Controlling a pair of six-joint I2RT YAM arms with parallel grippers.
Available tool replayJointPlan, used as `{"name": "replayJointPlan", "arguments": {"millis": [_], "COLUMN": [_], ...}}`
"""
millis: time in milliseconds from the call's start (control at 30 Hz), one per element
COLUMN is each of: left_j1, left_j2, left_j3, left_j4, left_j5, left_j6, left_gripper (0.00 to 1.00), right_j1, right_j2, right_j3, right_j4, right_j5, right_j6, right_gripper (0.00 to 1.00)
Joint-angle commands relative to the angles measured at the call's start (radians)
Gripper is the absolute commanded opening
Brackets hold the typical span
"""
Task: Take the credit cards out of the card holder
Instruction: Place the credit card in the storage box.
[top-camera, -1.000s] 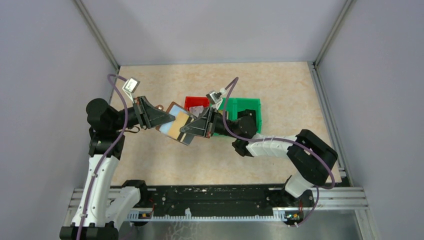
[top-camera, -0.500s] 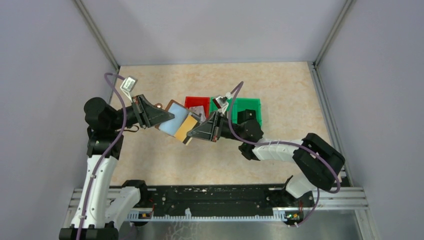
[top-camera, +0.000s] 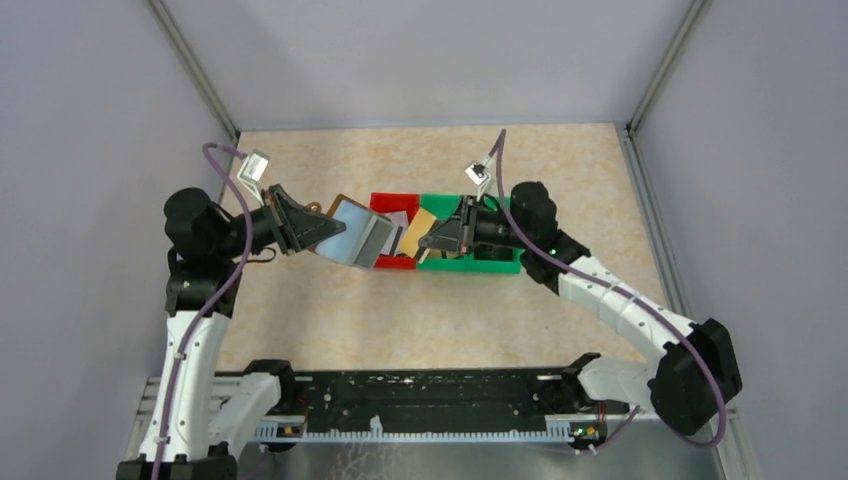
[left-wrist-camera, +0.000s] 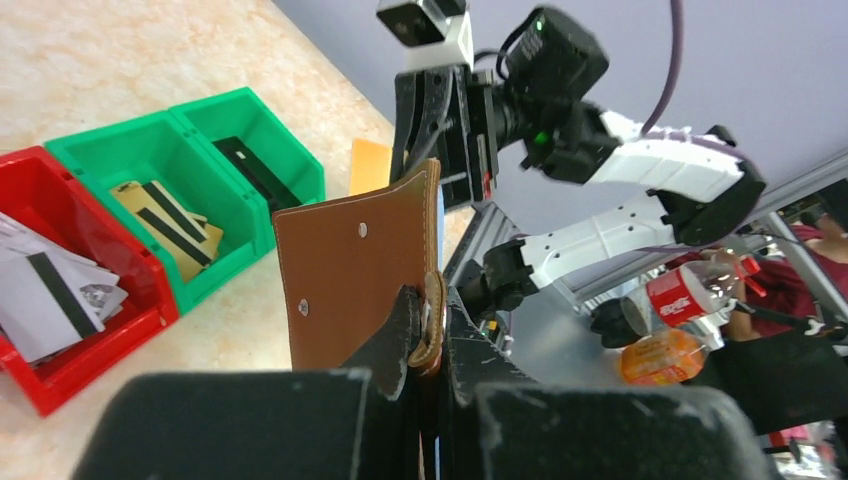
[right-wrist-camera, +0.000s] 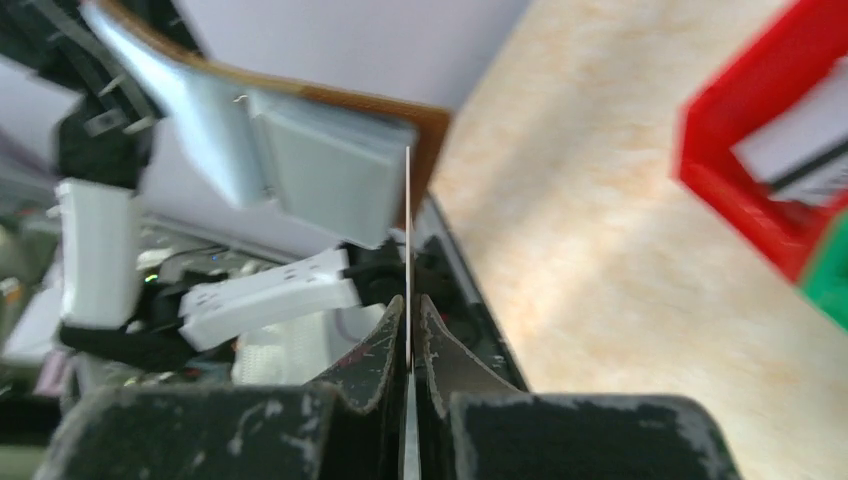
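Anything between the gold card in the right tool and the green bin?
Nothing visible. The right tool holds the gold card clear of the card holder, above the seam between red bin and green bin; the path is open.

A robotics lab test cell: plain grey panel walls (top-camera: 420, 60), aluminium frame posts (top-camera: 197, 70), a slotted mounting rail (top-camera: 440, 395).

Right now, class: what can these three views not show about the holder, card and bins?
Pockets of the brown leather folding card holder: left wrist sees only its outside, right wrist blurred, overhead too small.
Face of the thin gold plastic card in the right claw: edge-on to right wrist.
Contents of the red plastic bin: cut by right wrist's frame edge.
Count in the green plastic bin: cards overlap, left wrist.
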Motion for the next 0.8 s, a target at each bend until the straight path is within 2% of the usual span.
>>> {"name": "replayJointPlan", "arguments": {"millis": [0,100,200,333,500,767], "left_j1": [0.006,0.006,0.006,0.006,0.006,0.006], "left_j2": [-0.005,-0.006,-0.007,-0.009,-0.016,-0.037], "left_j3": [0.046,0.049,0.057,0.068,0.076,0.054], "left_j4": [-0.061,-0.072,-0.081,-0.091,-0.09,-0.067], "left_j5": [-0.019,-0.013,-0.008,-0.009,-0.004,0.006], "left_j6": [0.131,0.146,0.15,0.154,0.143,0.118], "left_gripper": [0.0,0.0,0.0,0.0,0.0,0.0], "right_j1": [-0.058,-0.081,-0.095,-0.097,-0.098,-0.1], "right_j2": [0.03,0.096,0.169,0.319,0.489,0.638], "right_j3": [0.209,0.305,0.37,0.48,0.573,0.652], "right_j4": [-0.63,-0.751,-0.79,-0.879,-0.9,-0.891], "right_j5": [0.095,0.127,0.135,0.228,0.281,0.347], "right_j6": [-0.418,-0.518,-0.555,-0.62,-0.63,-0.635], "right_gripper": [0.0,0.0,0.0,0.0,0.0,0.0]}}
